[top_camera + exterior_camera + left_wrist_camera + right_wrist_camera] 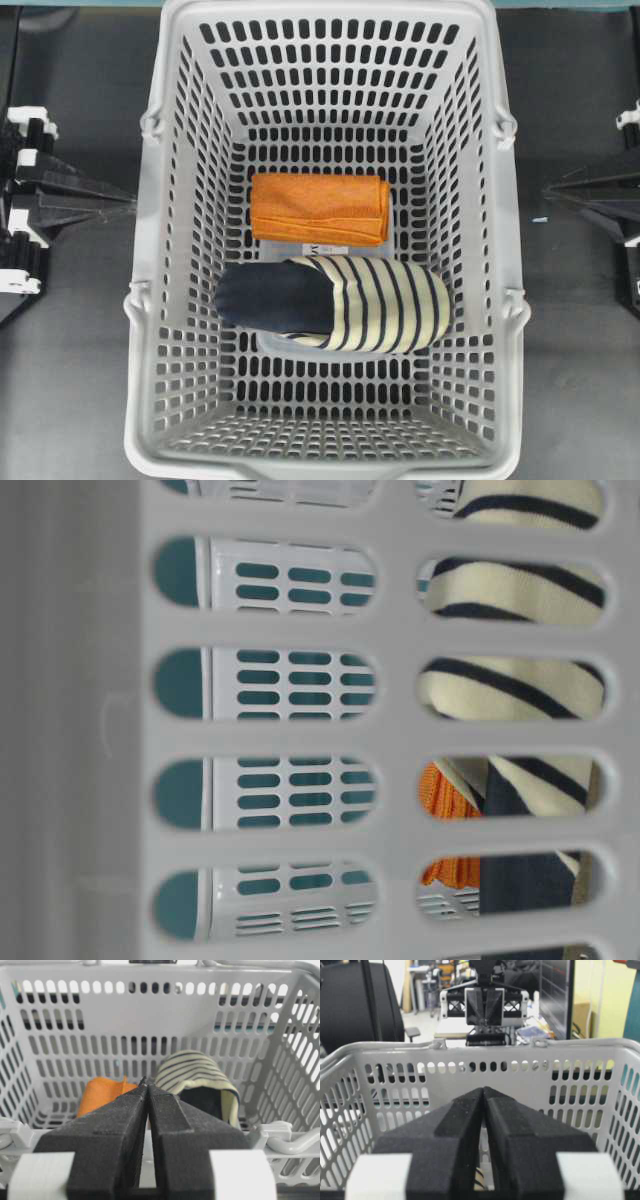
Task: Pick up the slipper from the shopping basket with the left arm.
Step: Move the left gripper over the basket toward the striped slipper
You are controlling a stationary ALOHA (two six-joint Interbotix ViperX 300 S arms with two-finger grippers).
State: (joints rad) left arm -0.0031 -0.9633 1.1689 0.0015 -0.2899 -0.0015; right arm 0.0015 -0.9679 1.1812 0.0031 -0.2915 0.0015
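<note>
The left gripper (146, 1082) is held level, with its jaws pressed together and nothing between them. The right gripper (483, 1091) is likewise closed and is pointed toward the opposite arm.

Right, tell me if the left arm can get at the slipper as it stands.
Probably yes. The slipper lies uncovered on the basket floor, beside the orange cloth, open from above. The left end effector sits shut outside the wall, so it must open and go over the rim.
</note>
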